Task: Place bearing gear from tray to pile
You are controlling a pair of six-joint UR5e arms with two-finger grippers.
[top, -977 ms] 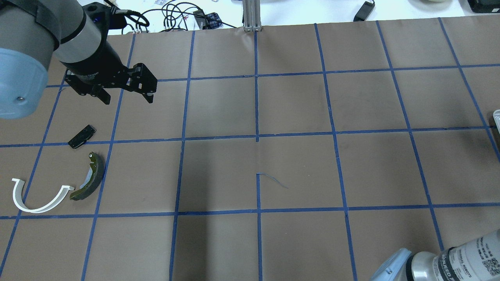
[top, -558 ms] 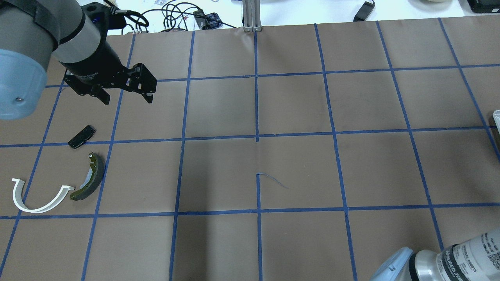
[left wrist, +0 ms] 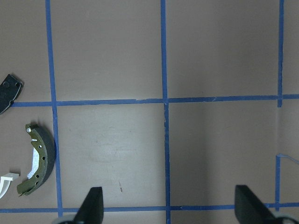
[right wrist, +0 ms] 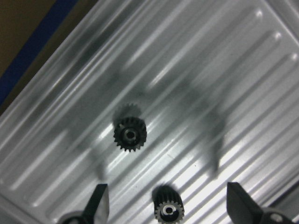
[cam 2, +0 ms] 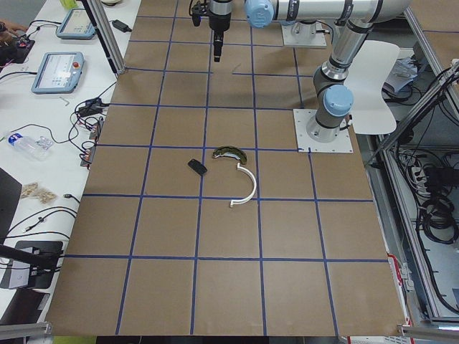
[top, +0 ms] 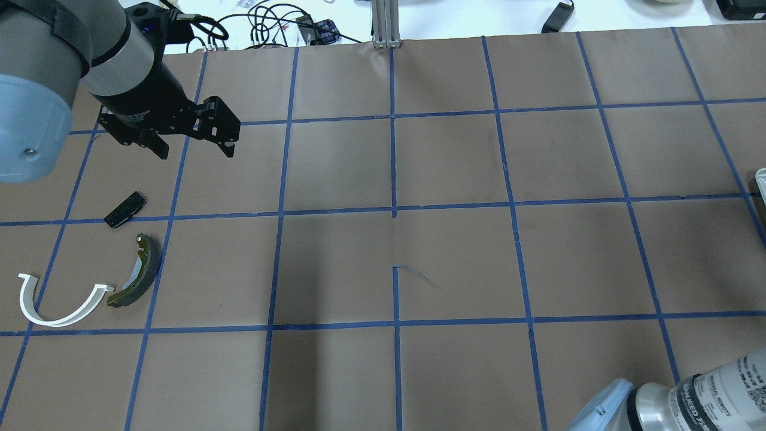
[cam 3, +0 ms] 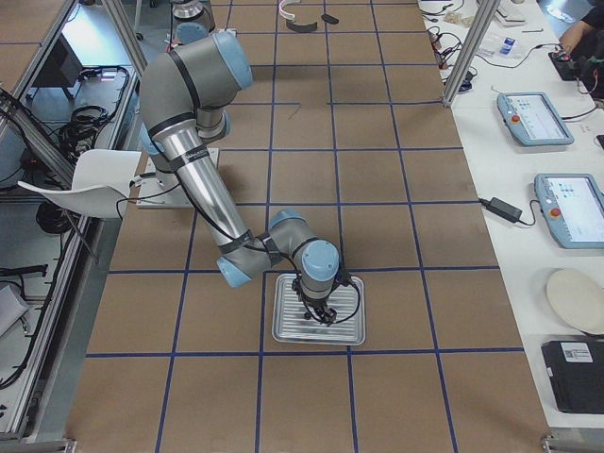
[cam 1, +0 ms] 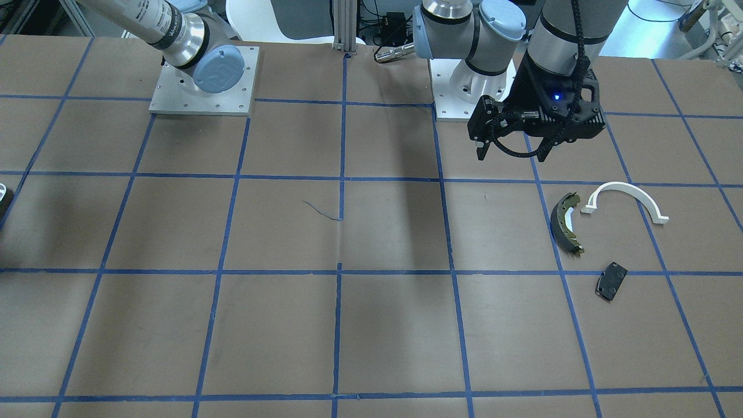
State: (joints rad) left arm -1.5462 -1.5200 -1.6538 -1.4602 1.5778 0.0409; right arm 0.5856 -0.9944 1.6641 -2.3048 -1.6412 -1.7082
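Observation:
The pile lies at the table's left: a dark olive brake shoe (top: 139, 272) (cam 1: 564, 223), a white plastic arc (top: 33, 316) (cam 1: 630, 191) and a small black plate (top: 125, 209) (cam 1: 611, 281). My left gripper (top: 196, 149) (cam 1: 512, 155) (left wrist: 169, 207) is open and empty, above the table just beyond the pile. A ribbed metal tray (cam 3: 283, 326) (right wrist: 210, 70) holds two dark toothed gears, one in the middle (right wrist: 130, 134) and one (right wrist: 168, 208) between my fingers. My right gripper (right wrist: 169, 205) (cam 3: 319, 311) is open, low over the tray.
Cables and small devices lie beyond the table's far edge, by an aluminium post (top: 386, 24). Teach pendants (cam 3: 535, 118) and a white plate (cam 3: 576, 300) sit on a side bench. Only a sliver of the tray (top: 761, 176) shows at the overhead view's right edge.
The right arm's elbow has shifted slightly right at the overhead view's bottom edge. The left gripper has barely moved. The pile is unchanged.

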